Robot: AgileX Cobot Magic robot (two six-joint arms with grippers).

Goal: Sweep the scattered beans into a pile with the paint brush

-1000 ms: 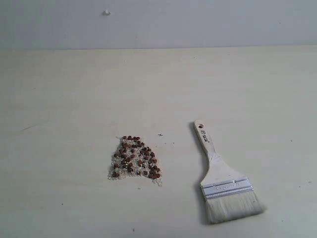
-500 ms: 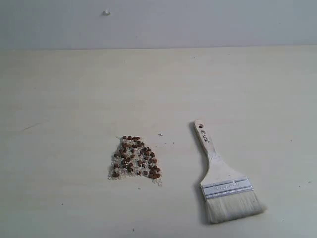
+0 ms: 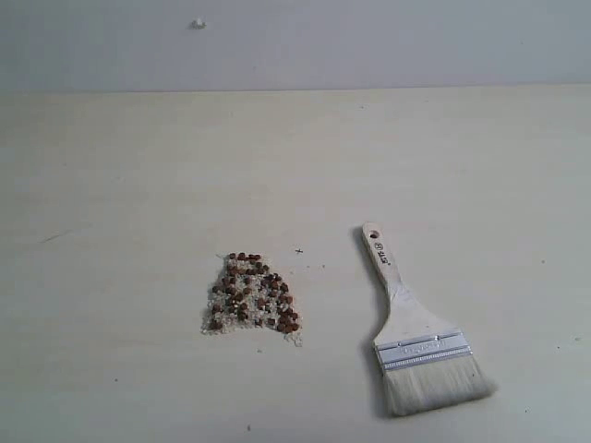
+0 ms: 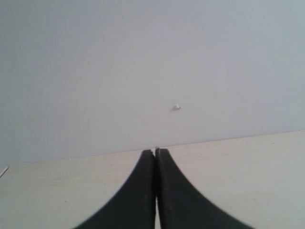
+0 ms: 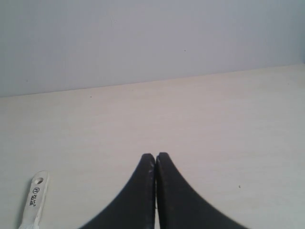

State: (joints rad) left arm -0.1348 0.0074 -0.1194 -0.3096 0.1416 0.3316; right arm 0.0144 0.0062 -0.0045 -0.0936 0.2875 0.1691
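The beans [image 3: 251, 293] lie on the pale tabletop [image 3: 138, 185] in one flat, loosely packed patch, reddish-brown ones mixed with fine whitish grains. The patch sits nearer the near edge than the far edge and a little left of the middle. It is narrower on its far side and wider on its near side, with a few stray grains just off its near right corner. The paint brush [image 3: 416, 337] lies flat to the right of the patch, apart from it, with nothing touching it. Its whitish bristles are close to the near edge, and its wooden handle runs toward the far edge, leaning slightly left (the hole at the handle's end is plain to see). A tiny dark mark [image 3: 298, 250] shows on the tabletop between the patch and the handle's end. The left fingers [image 4: 138, 191] are pressed together and hold nothing, aimed at the far edge and the grey wall [image 4: 95, 57] behind it, which carries a small white speck [image 4: 177, 108]. The right fingers [image 5: 138, 191] are likewise closed on nothing above the bare tabletop, and the handle's end [image 5: 33, 200] shows off to one side of them.
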